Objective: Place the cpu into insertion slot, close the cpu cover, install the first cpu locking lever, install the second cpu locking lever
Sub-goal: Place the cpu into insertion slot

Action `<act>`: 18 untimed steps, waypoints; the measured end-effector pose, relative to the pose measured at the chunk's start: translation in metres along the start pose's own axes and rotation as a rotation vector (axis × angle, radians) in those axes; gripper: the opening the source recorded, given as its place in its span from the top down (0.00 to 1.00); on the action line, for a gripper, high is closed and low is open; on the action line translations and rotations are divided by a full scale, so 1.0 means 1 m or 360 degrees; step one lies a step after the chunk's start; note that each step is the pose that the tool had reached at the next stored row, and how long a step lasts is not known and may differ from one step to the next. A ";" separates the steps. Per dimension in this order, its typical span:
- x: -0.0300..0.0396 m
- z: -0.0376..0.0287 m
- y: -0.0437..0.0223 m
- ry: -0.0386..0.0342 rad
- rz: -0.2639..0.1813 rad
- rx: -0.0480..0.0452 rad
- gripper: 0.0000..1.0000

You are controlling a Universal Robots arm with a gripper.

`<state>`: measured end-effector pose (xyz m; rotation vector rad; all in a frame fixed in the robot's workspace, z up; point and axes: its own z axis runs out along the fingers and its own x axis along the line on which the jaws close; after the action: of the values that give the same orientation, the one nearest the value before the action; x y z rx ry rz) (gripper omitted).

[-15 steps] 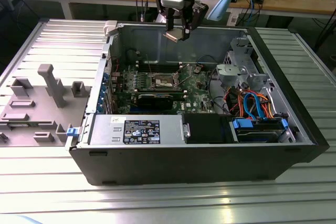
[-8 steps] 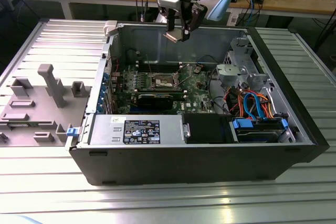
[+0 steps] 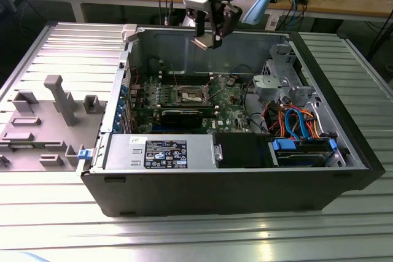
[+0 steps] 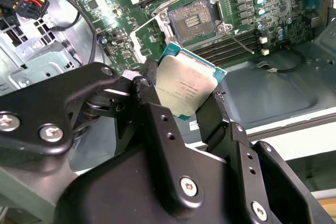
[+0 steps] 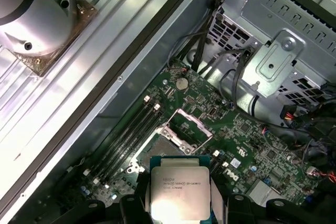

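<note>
Fingers point(image 4: 214, 116) of your black pincer point(image 4: 184, 92) are clamped on two opposite edges of the cpu point(image 4: 188, 80), a small thin square chip with a flat silver-grey metal top, so you have it firmly held and clear of the board. In the exterior view the pincer point(image 3: 209, 36) hangs with the chip point(image 3: 201, 43) above the open dark metal computer case point(image 3: 215, 188), which lies on its side on the ribbed silver worktop point(image 3: 184, 237). Below, on the green circuit board point(image 4: 105, 14), you can see the insertion slot point(image 4: 191, 20), a square socket with a dark centre and silvery rim, bare and uncovered. Beside it the cpu cover point(image 5: 177, 140), a dull silver hinged frame plate, stands swung up off the socket point(image 5: 156, 148). In the first wrist view the chip point(image 5: 179, 190) sits between the fingers, near the socket but apart from it
</note>
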<state>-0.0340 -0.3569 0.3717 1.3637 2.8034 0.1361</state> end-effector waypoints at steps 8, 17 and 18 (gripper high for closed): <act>0.0000 0.0001 0.0000 -0.0004 0.0046 -0.0001 0.46; 0.0000 0.0001 0.0000 -0.0005 0.0060 -0.0001 0.46; 0.0000 0.0001 0.0000 -0.0007 0.0080 -0.0001 0.46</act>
<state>-0.0340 -0.3569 0.3716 1.4328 2.7662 0.1350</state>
